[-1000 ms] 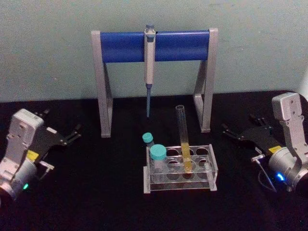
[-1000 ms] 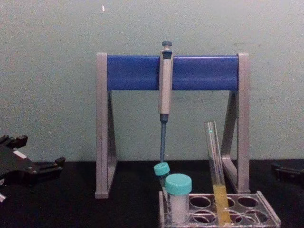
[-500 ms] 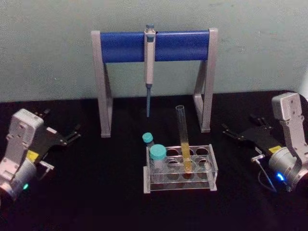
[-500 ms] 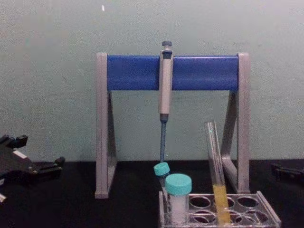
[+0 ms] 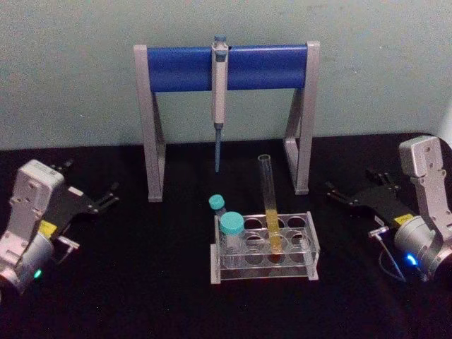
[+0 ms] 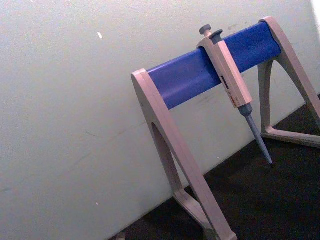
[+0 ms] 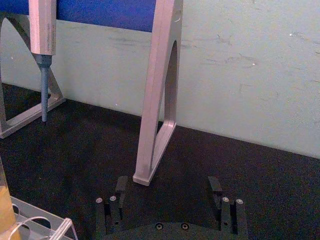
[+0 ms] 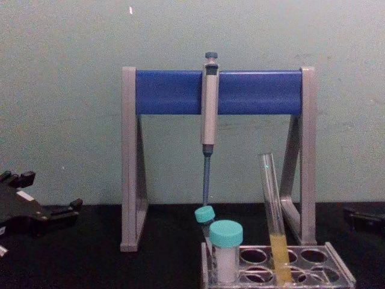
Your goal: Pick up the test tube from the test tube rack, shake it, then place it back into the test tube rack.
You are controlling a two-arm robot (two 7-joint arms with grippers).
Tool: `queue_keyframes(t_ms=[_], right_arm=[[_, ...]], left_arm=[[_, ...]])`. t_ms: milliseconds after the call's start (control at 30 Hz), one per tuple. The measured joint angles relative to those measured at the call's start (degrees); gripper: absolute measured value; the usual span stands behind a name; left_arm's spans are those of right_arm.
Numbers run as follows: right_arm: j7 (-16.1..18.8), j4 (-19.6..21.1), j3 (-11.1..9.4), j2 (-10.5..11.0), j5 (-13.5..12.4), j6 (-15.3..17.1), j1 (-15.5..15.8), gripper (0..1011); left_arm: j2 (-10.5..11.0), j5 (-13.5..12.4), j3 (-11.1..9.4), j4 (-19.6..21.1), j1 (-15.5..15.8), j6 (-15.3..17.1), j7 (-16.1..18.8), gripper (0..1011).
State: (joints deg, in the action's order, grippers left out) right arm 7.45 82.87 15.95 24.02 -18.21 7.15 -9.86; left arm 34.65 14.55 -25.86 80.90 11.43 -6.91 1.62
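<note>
- The tall clear glass test tube (image 5: 268,201) with yellow liquid in its lower part stands in a middle hole of the low clear plastic test tube rack (image 5: 311,247), leaning slightly – untouched.
- My right gripper (image 5: 337,192) rests on the black surface (image 5: 141,282) well to the rack's right, fingers (image 7: 121,184) apart and empty. My left gripper (image 5: 107,195) lies parked far left, fingers spread too.
- Risk one: the tube is uncapped – a hard shake could spill liquid.
- Risk two: closing on thin, tilted glass off-centre could tip it or drag the light rack.
- Risk three: my reach could clip the wide teal-capped white vial (image 5: 231,236) or the grey-and-blue pipette stand (image 5: 226,67) behind.
</note>
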Motion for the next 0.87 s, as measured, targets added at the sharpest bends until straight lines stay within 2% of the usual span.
queue_keyframes(t_ms=[867], right_arm=[[0.0,0.0,0.0,0.0,0.0,0.0,0.0,1000]], left_arm=[[0.0,0.0,0.0,0.0,0.0,0.0,0.0,1001]])
